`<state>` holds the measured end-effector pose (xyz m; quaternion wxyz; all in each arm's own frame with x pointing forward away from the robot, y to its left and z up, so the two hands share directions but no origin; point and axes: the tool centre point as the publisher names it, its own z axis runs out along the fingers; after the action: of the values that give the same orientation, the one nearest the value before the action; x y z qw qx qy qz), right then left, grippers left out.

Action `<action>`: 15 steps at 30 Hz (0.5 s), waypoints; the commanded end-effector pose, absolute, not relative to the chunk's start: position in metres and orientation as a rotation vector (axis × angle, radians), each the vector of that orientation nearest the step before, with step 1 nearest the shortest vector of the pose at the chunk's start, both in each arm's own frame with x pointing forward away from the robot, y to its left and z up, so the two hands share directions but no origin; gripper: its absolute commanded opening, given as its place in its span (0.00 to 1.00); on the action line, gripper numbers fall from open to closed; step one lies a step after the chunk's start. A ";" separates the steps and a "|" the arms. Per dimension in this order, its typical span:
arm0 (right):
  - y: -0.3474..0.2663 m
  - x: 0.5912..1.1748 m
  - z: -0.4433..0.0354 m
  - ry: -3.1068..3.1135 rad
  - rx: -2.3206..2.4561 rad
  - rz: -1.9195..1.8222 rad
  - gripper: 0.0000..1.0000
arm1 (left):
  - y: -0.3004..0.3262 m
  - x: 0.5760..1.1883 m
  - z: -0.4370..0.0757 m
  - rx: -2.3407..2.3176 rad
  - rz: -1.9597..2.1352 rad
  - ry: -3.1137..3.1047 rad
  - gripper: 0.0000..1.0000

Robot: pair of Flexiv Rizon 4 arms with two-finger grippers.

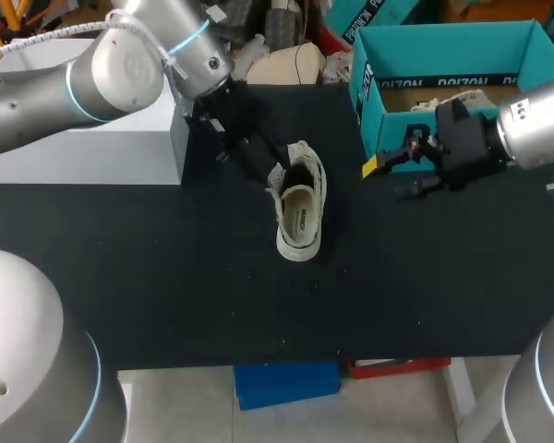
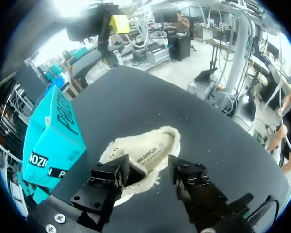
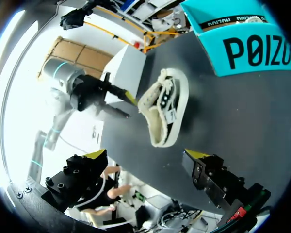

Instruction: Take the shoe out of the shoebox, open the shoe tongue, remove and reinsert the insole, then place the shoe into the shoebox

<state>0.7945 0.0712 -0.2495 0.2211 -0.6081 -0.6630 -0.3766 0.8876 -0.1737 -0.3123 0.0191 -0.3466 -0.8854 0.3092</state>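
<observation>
At far left on the black cloth-covered bench [image 1: 166,277], a pale grey rectangular box [image 1: 83,157]. Right of it, the left claw [image 1: 275,172], released, fingers [image 2: 109,177] spread at the far end of the cream low-top canvas shoe [image 1: 300,212]. One finger over the shoe's opening, contact unclear; yellow tips hidden in its own wrist view. Shoe lying mid-bench. Further right, the right claw [image 3: 146,155], released, empty. At far right, the teal cardboard shoebox [image 1: 452,44], open, apart from the shoe. Inside, a pale item, half hidden behind the right arm.

A cream shoe [image 1: 300,242] lies upright in the middle of the black table [image 1: 166,277]. The teal shoebox [image 1: 443,51] stands open, well apart to its right.
</observation>
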 end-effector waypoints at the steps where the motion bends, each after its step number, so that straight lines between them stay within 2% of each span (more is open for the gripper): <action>1: 0.072 0.795 -0.249 -1.833 -1.682 -1.038 1.00 | -0.142 0.872 -0.305 -0.978 0.979 -2.825 1.00; 10: 0.072 0.795 -0.249 -1.833 -1.682 -1.038 1.00 | -0.107 0.858 -0.298 -0.788 0.950 -2.992 1.00; 15: 0.072 0.795 -0.249 -1.833 -1.682 -1.038 1.00 | -0.107 0.858 -0.298 -0.788 0.950 -2.992 1.00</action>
<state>0.7945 0.0712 -0.2495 0.2211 -0.6081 -0.6630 -0.3765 0.8675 -0.1125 -0.2991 -0.0187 -0.2516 -0.9238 0.2881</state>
